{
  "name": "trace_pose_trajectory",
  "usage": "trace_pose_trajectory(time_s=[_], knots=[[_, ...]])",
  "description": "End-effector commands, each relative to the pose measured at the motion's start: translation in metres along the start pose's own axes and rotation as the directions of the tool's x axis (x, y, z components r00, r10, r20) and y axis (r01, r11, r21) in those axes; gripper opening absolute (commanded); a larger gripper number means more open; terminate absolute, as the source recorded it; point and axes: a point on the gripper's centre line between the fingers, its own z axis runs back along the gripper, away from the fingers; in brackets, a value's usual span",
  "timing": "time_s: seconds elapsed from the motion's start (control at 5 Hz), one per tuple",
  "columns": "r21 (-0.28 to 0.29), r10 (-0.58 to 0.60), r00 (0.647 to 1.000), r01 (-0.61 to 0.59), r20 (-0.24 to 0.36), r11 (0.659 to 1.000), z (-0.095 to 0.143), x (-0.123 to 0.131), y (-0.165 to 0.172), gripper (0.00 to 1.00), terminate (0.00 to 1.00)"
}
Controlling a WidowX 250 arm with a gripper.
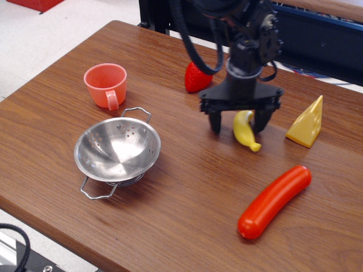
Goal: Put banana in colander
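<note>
The yellow banana (245, 134) lies on the wooden table right of centre, its stem tip pointing to the front right. My gripper (238, 124) is low over it and open, with one finger on each side of the banana; the right finger looks to be touching it. The steel colander (96, 141) stands empty and upright at the front left, well apart from the gripper.
A salmon-pink cup (106, 84) stands behind the colander. A red strawberry (197, 78) sits just behind and left of the gripper. A yellow cheese wedge (307, 123) is to the right, and a long red sausage (274, 200) lies at the front right.
</note>
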Motion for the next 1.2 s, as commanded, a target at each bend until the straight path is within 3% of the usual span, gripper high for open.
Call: trace_pose_trajectory(time_s=[0.0,0.2,0.4,0.6,0.8,1.0], knots=[[-0.035,0.019,0.999,-0.018,0.044,0.999,0.009,0.004,-0.001,0.0,0.0],[-0.042,0.03,0.999,-0.029,0.016,0.999,0.014,0.006,0.007,0.0,0.0],[-0.053,0.041,0.999,-0.041,0.013,0.998,0.036,0.011,0.022,0.0,0.0],[-0.106,0.067,0.998,-0.067,0.001,0.992,0.07,0.02,0.044,0.0,0.0],[-0.101,0.072,0.997,-0.076,-0.039,0.992,0.091,0.028,0.073,0.0,0.0],[-0.04,-0.016,0.999,0.014,-0.042,0.999,0.087,0.022,0.118,0.0,0.0]])
